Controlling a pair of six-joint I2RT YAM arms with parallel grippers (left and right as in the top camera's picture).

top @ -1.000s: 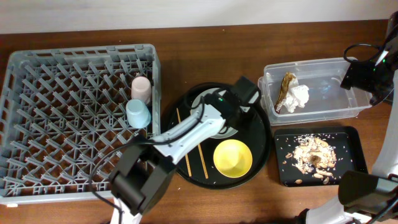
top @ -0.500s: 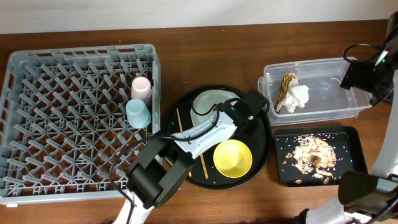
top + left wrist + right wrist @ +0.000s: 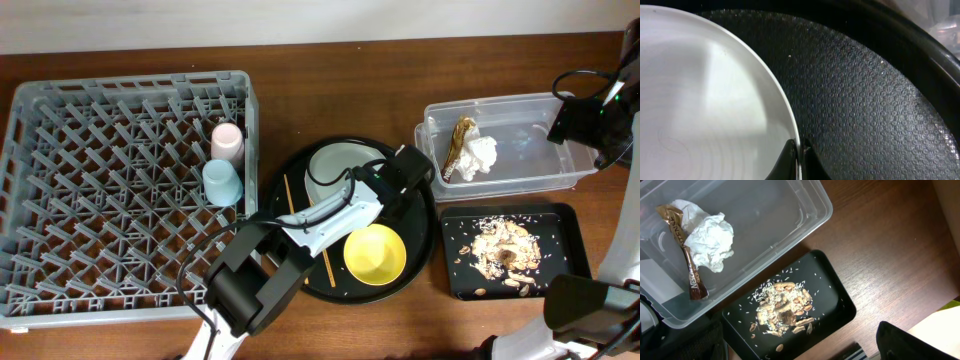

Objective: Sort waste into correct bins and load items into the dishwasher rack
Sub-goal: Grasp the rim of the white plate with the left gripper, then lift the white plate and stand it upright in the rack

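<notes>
My left gripper is shut on the right rim of the pale round plate, which lies on the round black tray; the thin rim shows pinched between both fingers. The yellow bowl and two wooden chopsticks share that tray. A pink cup and a light-blue cup stand in the grey dishwasher rack. The clear tub holds the white tissue and the gold-brown wrapper. Food scraps lie in the small black tray. My right gripper hangs open, holding nothing.
The round black tray sits between the rack and the two bins, its right rim close to the tub. Bare brown table runs along the back edge. The right arm stands at the far right by the tub's end.
My left gripper came down to the plate's right edge and shut on the rim. The right arm has not moved.
</notes>
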